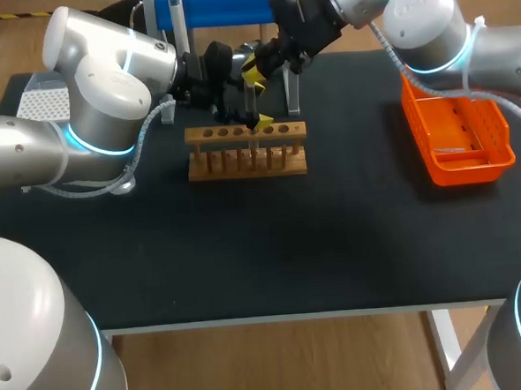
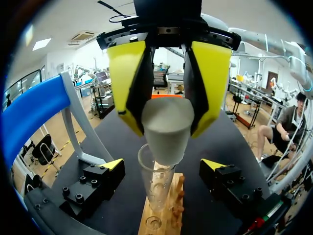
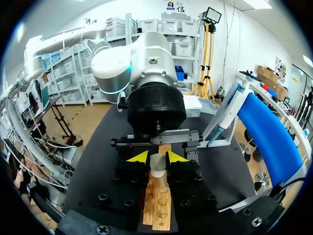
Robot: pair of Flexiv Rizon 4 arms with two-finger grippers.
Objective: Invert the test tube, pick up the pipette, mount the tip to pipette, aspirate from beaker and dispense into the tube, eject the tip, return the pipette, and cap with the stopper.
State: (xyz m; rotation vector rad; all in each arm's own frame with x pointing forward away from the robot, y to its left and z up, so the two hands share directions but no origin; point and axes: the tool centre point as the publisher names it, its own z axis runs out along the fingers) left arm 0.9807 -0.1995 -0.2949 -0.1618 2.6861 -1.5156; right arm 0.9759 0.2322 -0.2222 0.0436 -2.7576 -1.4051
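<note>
Held the stopper point(image 2: 166, 134) clamped in the right end effector point(image 2: 167, 120), directly above the open mouth of the test tube point(image 2: 155, 188). Found that tube upright in the wooden rack point(image 1: 245, 165) on the desk point(image 1: 290, 246), its long axis in line below. Had the left end effector point(image 3: 157, 157) spread apart astride it, untouching.

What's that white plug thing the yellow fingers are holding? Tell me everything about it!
The stopper is an off-white plug, rubbery-looking, wide on top and narrower below. It hangs upright, pinched from both sides by the yellow fingers of the right gripper. Its narrow end sits at the mouth of the clear test tube standing in the wooden rack.
</note>
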